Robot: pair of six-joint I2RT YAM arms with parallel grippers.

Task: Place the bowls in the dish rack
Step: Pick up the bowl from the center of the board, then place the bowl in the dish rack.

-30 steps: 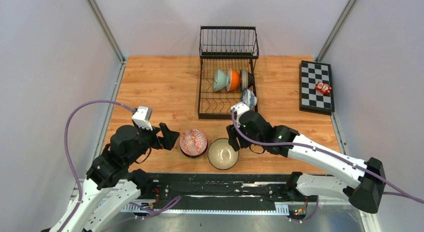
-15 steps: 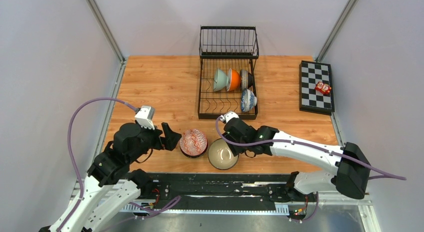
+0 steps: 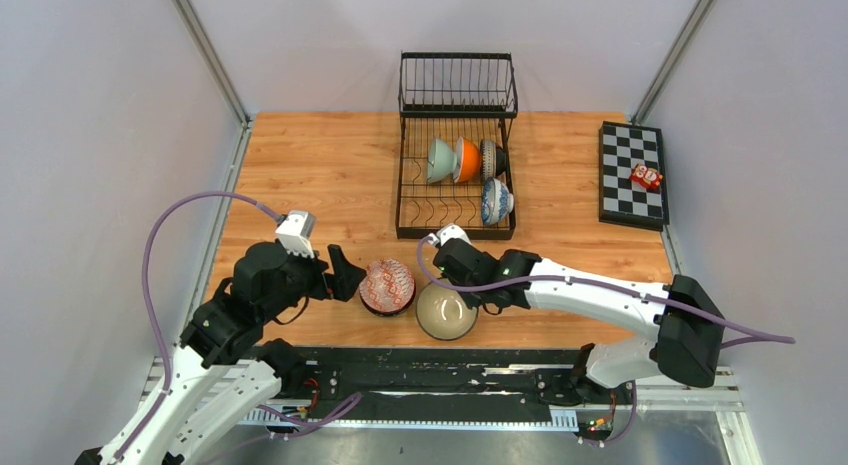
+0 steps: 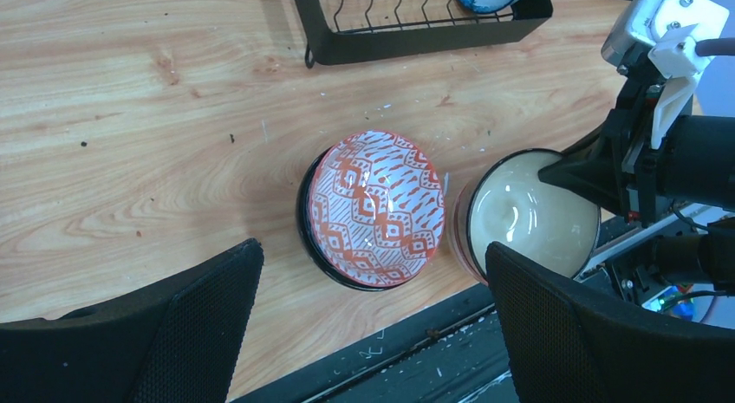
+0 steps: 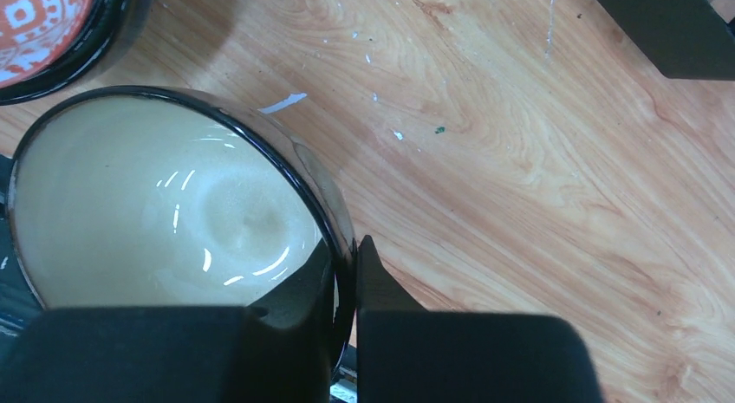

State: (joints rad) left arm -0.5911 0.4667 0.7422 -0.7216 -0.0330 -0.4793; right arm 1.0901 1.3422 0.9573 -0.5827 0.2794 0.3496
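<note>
A cream bowl [image 3: 446, 310] sits near the table's front edge, and my right gripper [image 3: 462, 290] is shut on its far right rim. In the right wrist view one finger lies inside the cream bowl [image 5: 156, 212] and the other outside, pinching the dark rim. A red-patterned bowl [image 3: 387, 285] stands just left of it. My left gripper [image 3: 345, 275] hovers at that bowl's left side, open and holding nothing; its wrist view shows the red-patterned bowl [image 4: 374, 208] ahead of the wide-apart fingers. The black wire dish rack [image 3: 458, 85] holds pale green [image 3: 438, 160], orange [image 3: 466, 160], dark [image 3: 491, 158] and blue-and-white [image 3: 497, 200] bowls on edge.
A checkered board [image 3: 632, 175] with a small red object [image 3: 646, 176] lies at the right edge of the table. A black rail [image 3: 450, 370] runs along the near edge, right in front of the two bowls. Grey walls close in both sides.
My right gripper came down to the cream bowl's rim and closed on it. The left arm crept slightly toward the red-patterned bowl, still open.
</note>
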